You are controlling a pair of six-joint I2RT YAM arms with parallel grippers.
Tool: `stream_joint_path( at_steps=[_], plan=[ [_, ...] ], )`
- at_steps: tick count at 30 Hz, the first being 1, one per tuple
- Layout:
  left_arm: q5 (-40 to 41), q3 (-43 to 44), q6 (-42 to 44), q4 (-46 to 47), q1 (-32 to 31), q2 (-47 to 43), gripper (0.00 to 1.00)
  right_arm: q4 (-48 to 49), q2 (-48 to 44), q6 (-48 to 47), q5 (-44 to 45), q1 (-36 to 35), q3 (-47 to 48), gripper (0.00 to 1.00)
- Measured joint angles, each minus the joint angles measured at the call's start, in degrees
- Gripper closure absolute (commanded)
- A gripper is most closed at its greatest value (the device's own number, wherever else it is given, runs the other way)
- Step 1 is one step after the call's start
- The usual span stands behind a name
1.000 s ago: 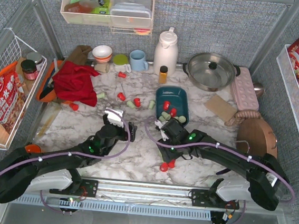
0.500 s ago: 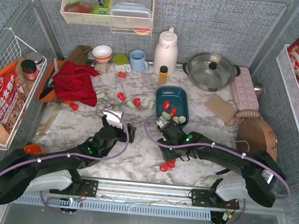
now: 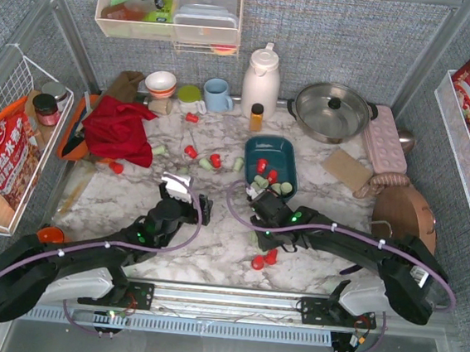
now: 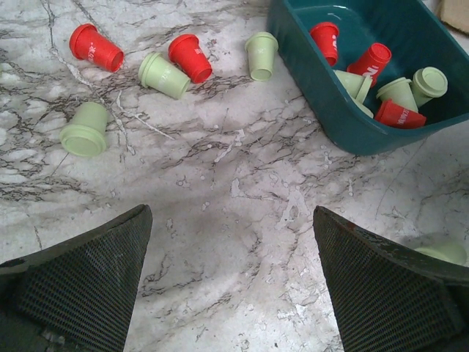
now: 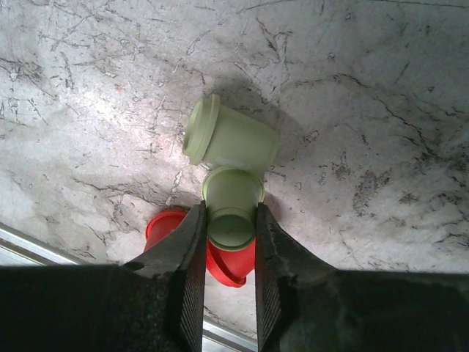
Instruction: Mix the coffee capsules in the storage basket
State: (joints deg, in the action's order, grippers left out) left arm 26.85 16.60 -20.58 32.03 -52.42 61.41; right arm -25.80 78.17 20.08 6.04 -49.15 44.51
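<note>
The dark teal storage basket (image 3: 291, 153) sits mid-table and holds several red and pale green capsules; it also shows at the top right of the left wrist view (image 4: 322, 92). My right gripper (image 5: 229, 233) is shut on a pale green capsule (image 5: 233, 196) just above the table, near the front edge (image 3: 267, 239). Another green capsule (image 5: 233, 139) lies touching it, and a red capsule (image 5: 163, 227) lies under my fingers. My left gripper (image 4: 233, 279) is open and empty over bare marble (image 3: 202, 208). Loose red and green capsules (image 4: 179, 62) lie left of the basket.
A red cloth (image 3: 121, 129) lies at the back left. A white thermos (image 3: 261, 80), an amber bottle (image 3: 256, 116), a blue mug (image 3: 218, 95) and a steel pot (image 3: 333, 110) stand along the back. Two red capsules (image 3: 262, 259) lie near the front edge.
My right gripper has moved down slightly and closed on the green capsule. My left arm has barely moved.
</note>
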Motion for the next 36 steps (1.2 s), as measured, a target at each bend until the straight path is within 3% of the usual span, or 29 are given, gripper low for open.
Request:
stream_joint_path(
  at_steps=[24,36],
  plan=[
    [0.22,-1.27,-0.68,1.25,0.0,-2.73,0.01,-3.89,-6.29,-9.05,10.1,3.87,6.21,0.98],
    [0.2,-0.31,-0.66,-0.11,0.0,-1.77,0.01,8.52,-0.76,-13.68,11.08,13.66,14.95,0.97]
  ],
)
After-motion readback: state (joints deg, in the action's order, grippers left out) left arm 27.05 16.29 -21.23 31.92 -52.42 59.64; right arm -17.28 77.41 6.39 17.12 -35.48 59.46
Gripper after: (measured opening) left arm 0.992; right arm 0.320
